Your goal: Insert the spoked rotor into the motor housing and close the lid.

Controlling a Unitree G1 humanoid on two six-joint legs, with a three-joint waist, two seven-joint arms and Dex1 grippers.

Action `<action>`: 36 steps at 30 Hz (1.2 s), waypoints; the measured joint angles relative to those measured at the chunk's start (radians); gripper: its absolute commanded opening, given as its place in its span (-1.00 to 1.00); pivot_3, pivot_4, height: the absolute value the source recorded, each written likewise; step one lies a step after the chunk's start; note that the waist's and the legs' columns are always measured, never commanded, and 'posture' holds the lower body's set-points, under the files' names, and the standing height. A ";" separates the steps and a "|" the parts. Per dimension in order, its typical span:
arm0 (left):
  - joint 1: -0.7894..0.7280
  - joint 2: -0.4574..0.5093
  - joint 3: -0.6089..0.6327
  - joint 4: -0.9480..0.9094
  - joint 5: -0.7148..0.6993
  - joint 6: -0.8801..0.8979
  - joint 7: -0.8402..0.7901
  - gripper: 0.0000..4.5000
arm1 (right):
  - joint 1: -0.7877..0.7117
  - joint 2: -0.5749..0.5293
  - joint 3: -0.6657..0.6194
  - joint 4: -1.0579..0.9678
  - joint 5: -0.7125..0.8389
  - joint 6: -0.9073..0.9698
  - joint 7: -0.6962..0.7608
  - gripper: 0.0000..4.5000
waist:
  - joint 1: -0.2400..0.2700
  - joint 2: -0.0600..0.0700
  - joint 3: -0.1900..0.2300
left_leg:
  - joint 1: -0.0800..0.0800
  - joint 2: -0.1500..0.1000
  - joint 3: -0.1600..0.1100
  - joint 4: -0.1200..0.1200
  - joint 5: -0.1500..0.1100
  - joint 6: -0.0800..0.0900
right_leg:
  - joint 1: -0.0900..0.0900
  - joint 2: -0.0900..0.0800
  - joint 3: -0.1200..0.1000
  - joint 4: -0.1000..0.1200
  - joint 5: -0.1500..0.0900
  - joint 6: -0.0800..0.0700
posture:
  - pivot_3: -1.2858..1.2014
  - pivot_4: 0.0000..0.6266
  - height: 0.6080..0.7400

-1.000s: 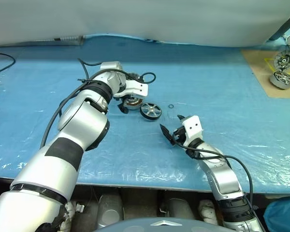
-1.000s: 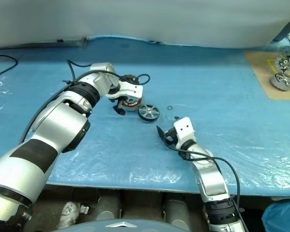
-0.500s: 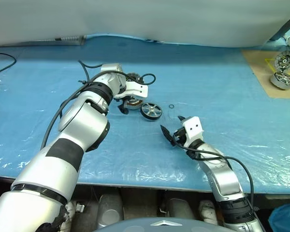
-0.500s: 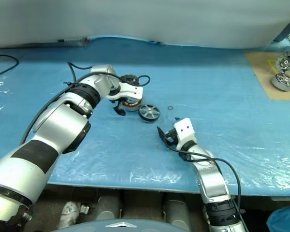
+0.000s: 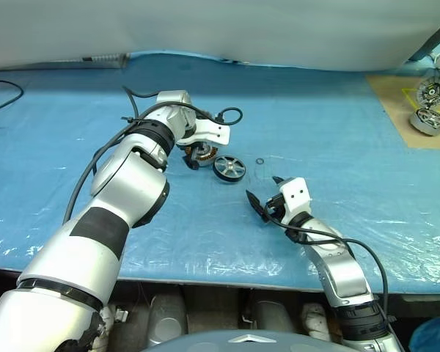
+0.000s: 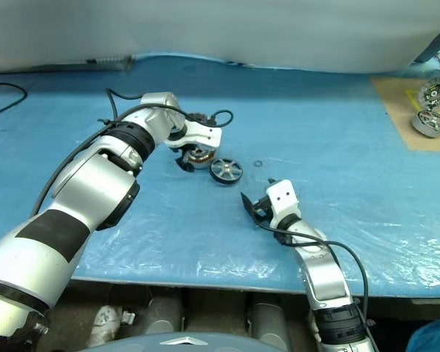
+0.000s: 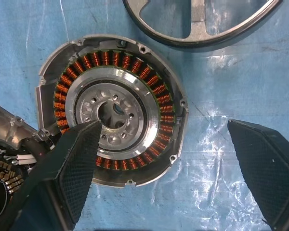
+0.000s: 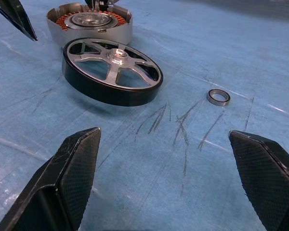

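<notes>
Left claw point(image 7: 168, 168) wide open, holding nothing, hanging over the motor housing point(image 7: 113, 108) to line up. Spoked rotor point(image 5: 229, 168) flat on the blue counter point(image 5: 337, 132), just beside the housing, not yet inside. Right claw point(image 8: 173, 178) wide open and empty, facing the rotor, probably ready to grab.

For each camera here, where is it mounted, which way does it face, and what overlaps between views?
Left and right eye views: on the head, looking forward and down over both arms at the blue table.
Left wrist view: looks down on the motor housing between the open left gripper fingers.
Right wrist view: looks nearly level across the table at the spoked rotor and a small ring, between the open right gripper fingers.
Shared: both wrist views show the housing and rotor.
</notes>
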 measured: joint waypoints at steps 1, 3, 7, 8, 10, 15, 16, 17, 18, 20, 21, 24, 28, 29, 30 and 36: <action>0.000 0.000 0.000 0.000 0.001 -0.001 0.002 0.98 | 0.000 0.000 0.000 0.000 0.000 0.000 0.000 1.00 | 0.000 0.000 0.000 | 0.000 0.000 0.000 0.000 0.000 0.000 | 0.000 0.000 0.000 0.000 0.000 0.000 | 0.03 -0.52 1.00; 0.000 0.000 -0.001 0.000 0.001 -0.002 0.007 0.98 | 0.000 0.000 0.000 0.000 0.000 0.000 -0.001 1.00 | 0.000 0.000 0.000 | 0.000 0.000 0.000 0.000 0.000 0.000 | 0.000 0.000 0.000 0.000 0.000 0.000 | 0.03 -0.52 1.00; 0.002 -0.003 -0.001 0.000 0.001 -0.002 0.011 0.98 | 0.007 0.000 0.000 -0.010 0.000 0.000 -0.007 1.00 | 0.001 0.000 0.001 | 0.000 0.000 0.000 0.000 0.000 0.000 | 0.000 0.000 0.000 0.000 0.000 0.000 | 0.03 -0.52 1.00; 0.004 -0.004 -0.001 0.000 0.001 -0.002 0.011 0.98 | 0.010 0.001 0.000 -0.016 0.000 0.000 -0.010 1.00 | 0.001 0.000 0.001 | 0.000 0.000 0.000 0.000 0.000 0.000 | 0.000 0.000 0.000 0.000 0.000 0.000 | 0.03 -0.52 1.00; 0.012 -0.006 -0.001 0.000 0.001 -0.001 0.013 0.98 | 0.012 0.001 0.000 -0.028 -0.001 0.000 -0.018 1.00 | 0.000 0.000 0.001 | 0.000 0.000 0.000 0.000 0.000 0.000 | 0.000 0.000 0.000 0.000 0.000 0.000 | 0.03 -0.52 1.00; 0.041 -0.011 -0.001 0.001 0.001 0.002 0.021 0.98 | 0.013 0.001 0.000 -0.031 -0.001 0.000 -0.027 1.00 | 0.000 0.000 0.001 | 0.000 0.000 0.000 0.000 0.000 0.000 | 0.000 0.000 0.000 0.000 0.000 0.000 | 0.03 -0.52 1.00; 0.044 -0.011 -0.001 0.002 0.001 0.002 0.023 0.98 | 0.013 0.001 0.000 -0.031 -0.001 0.000 -0.028 1.00 | 0.000 0.000 0.001 | 0.000 0.000 0.000 0.000 0.000 0.000 | 0.000 0.000 0.000 0.000 0.000 0.000 | 0.03 -0.52 1.00; 0.046 -0.011 -0.001 0.002 0.001 0.002 0.026 0.98 | 0.013 0.002 0.000 -0.031 -0.001 0.001 -0.031 1.00 | 0.000 0.000 0.001 | 0.000 0.000 0.000 0.000 0.000 0.000 | 0.000 0.000 0.000 0.000 0.000 0.000 | 0.03 -0.52 1.00; 0.046 -0.011 -0.001 0.002 0.001 0.002 0.028 0.98 | 0.013 0.003 0.000 -0.031 -0.001 0.001 -0.034 1.00 | 0.000 0.000 0.001 | 0.000 0.000 0.000 0.000 0.000 0.000 | 0.000 0.000 0.000 0.000 0.000 0.000 | 0.03 -0.52 1.00; 0.050 -0.012 -0.001 0.002 0.000 0.004 0.033 0.98 | 0.013 0.006 0.000 -0.031 -0.001 0.001 -0.039 1.00 | 0.000 0.000 0.001 | 0.000 0.000 0.000 0.000 0.000 0.000 | 0.000 0.000 0.000 0.000 0.000 0.000 | 0.03 -0.52 1.00; 0.053 -0.014 -0.001 0.002 0.000 0.005 0.038 0.98 | 0.013 0.006 0.000 -0.031 -0.001 0.001 -0.039 1.00 | 0.000 0.000 0.001 | 0.000 0.000 0.000 0.000 0.000 0.000 | 0.000 0.000 0.000 0.000 0.000 0.000 | 0.03 -0.52 1.00; 0.063 -0.017 -0.001 0.000 0.000 0.003 0.066 0.73 | 0.012 0.006 0.000 -0.031 -0.001 0.001 -0.041 1.00 | 0.000 0.000 0.001 | 0.000 0.000 0.000 0.000 0.000 0.000 | 0.000 0.000 0.000 0.000 0.000 0.000 | 0.03 -0.52 1.00; 0.065 -0.017 0.000 -0.007 0.000 0.005 0.092 0.14 | 0.008 0.008 -0.004 -0.031 -0.001 0.001 -0.047 1.00 | -0.001 0.000 0.001 | 0.001 0.000 0.000 0.000 0.000 0.000 | 0.000 0.000 0.000 0.000 0.000 0.000 | 0.03 -0.52 1.00; 0.066 -0.017 0.000 -0.009 0.000 0.007 0.093 -0.03 | 0.004 0.009 -0.007 -0.031 -0.001 0.001 -0.048 1.00 | -0.001 0.000 0.001 | 0.001 0.000 0.000 0.000 0.000 0.000 | 0.000 0.000 0.000 0.000 0.000 0.000 | 0.03 -0.52 1.00; 0.066 -0.017 0.001 -0.010 -0.001 0.009 0.093 -0.08 | -0.001 0.010 -0.008 -0.031 -0.001 0.000 -0.049 1.00 | -0.001 0.000 0.001 | 0.001 0.000 0.000 0.000 0.000 0.000 | 0.000 0.000 0.000 0.000 0.000 0.000 | 0.03 -0.52 1.00; 0.067 -0.012 0.003 -0.017 -0.004 0.013 0.071 -0.08 | -0.011 0.026 -0.009 -0.014 -0.003 -0.003 -0.068 1.00 | -0.001 0.000 0.001 | 0.001 0.000 0.000 0.000 0.000 0.000 | 0.000 0.000 0.000 0.001 0.000 0.000 | 0.03 -0.52 1.00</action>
